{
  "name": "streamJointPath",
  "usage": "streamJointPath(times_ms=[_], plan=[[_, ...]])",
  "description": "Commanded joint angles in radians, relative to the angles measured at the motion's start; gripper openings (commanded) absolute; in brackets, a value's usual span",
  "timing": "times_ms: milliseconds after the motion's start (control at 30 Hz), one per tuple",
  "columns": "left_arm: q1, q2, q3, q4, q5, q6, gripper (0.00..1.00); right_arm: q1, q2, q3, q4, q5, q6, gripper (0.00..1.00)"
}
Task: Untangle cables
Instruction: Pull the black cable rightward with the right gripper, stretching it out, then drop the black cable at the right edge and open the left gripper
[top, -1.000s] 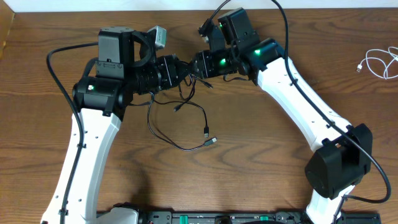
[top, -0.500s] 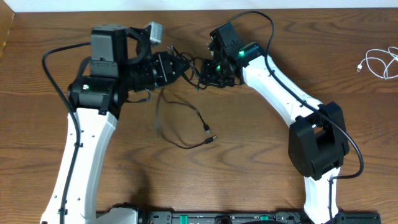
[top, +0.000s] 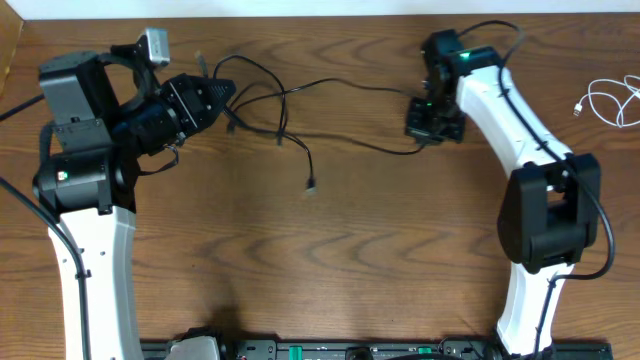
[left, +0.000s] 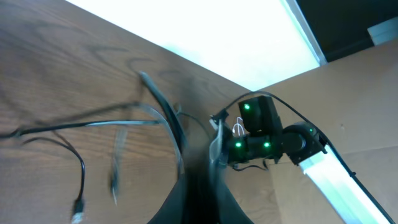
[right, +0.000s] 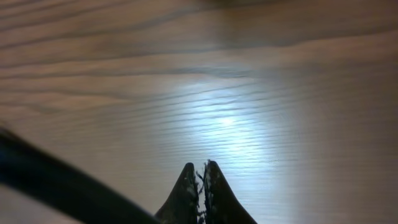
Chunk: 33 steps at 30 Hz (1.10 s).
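A dark, grained wooden table (top: 330, 270) fills the overhead view. A white strip (top: 300, 8) borders its far edge, a black rail (top: 330, 350) its near edge. Brown cardboard (left: 348, 99) stands beyond.

Left arm (top: 88, 250) upright at its own side, wrist bent toward centre, left pincer (top: 222, 93) clamped shut. Right arm (top: 505, 105) stretched forward, wrist folded back and down, right pincer (top: 420, 126) closed, fingertips (right: 186, 186) touching. Pincers well apart.

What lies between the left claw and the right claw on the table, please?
In the overhead view, black cables run across the wooden table between the left claw and the right claw; one loose plug end lies just below them.
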Motion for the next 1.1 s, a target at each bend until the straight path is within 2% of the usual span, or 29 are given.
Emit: streamJointPath(times_ms=[0, 333, 367, 467, 567, 700, 833, 1067], plan=[[0.027, -0.016, 0.016, -0.013, 0.019, 0.025, 0.08, -0.081, 0.008, -0.003, -0.045, 0.105, -0.069, 0.01], [0.056, -0.015, 0.016, -0.057, 0.006, 0.116, 0.08, -0.310, 0.001, -0.003, -0.130, 0.064, -0.183, 0.01], [0.055, -0.015, 0.016, -0.091, 0.005, 0.155, 0.08, -0.343, -0.015, -0.003, -0.130, -0.013, -0.191, 0.01], [0.055, -0.015, 0.016, -0.200, -0.113, 0.185, 0.14, -0.396, -0.085, -0.003, -0.070, -0.207, -0.262, 0.01], [0.055, -0.011, 0.016, -0.312, -0.239, 0.221, 0.15, -0.439, -0.198, 0.002, -0.018, -0.286, -0.278, 0.01], [0.045, -0.008, -0.017, -0.392, -0.251, 0.289, 0.15, -0.497, -0.420, 0.063, 0.031, -0.252, -0.275, 0.01], [0.006, -0.007, -0.038, -0.386, -0.251, 0.291, 0.14, -0.563, -0.552, 0.082, 0.117, -0.139, -0.163, 0.01], [-0.119, 0.012, -0.038, -0.372, -0.252, 0.291, 0.14, -0.803, -0.645, 0.082, 0.208, -0.118, -0.134, 0.01]])
